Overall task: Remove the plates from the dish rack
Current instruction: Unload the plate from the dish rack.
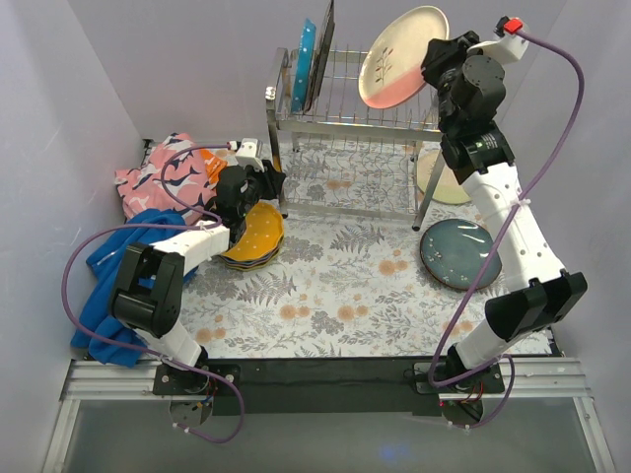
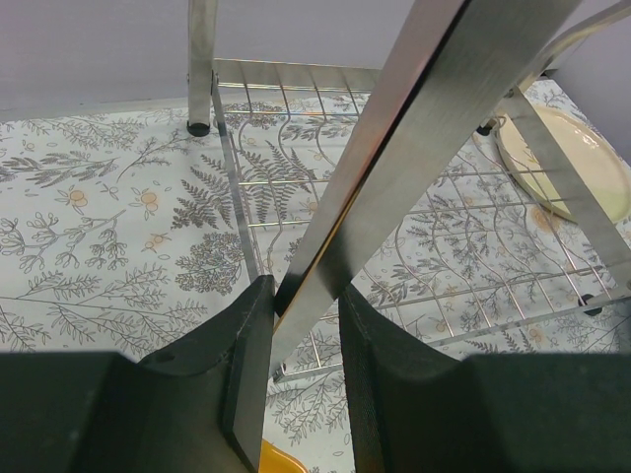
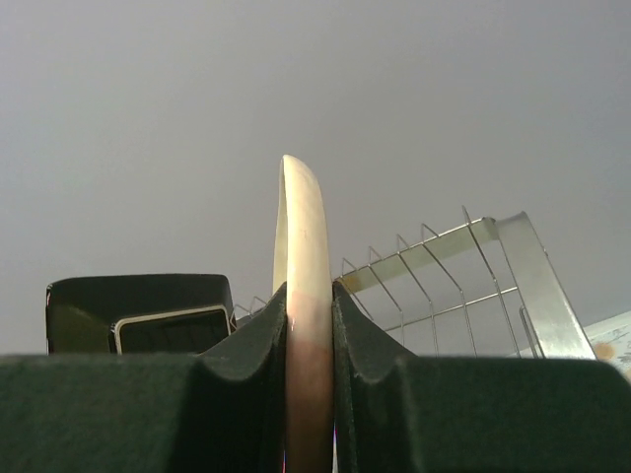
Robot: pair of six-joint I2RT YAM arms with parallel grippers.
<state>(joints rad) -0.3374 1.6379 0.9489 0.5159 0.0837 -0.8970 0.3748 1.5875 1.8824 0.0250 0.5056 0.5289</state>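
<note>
1. Cream plate (image 1: 399,59): rim pinched in right gripper (image 1: 435,61), jaws narrow, held tilted above dish rack (image 1: 345,123), upper right of frame.
2. Left gripper (image 2: 308,296): closed on rack's front-left leg, centre left; prob. steadying it.
3. Drop spot, judged: by dark blue-grey plate (image 1: 458,253) on surface (image 1: 335,286), lower right, nearer right arm; plate needs tipping flat.
4. Teal plate (image 1: 305,61) upright in rack, upper left.

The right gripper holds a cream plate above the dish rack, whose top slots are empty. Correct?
Not empty: the right gripper holds the cream plate above the dish rack, but a teal plate and a dark plate stand in its left slots, per the top external view.
</note>
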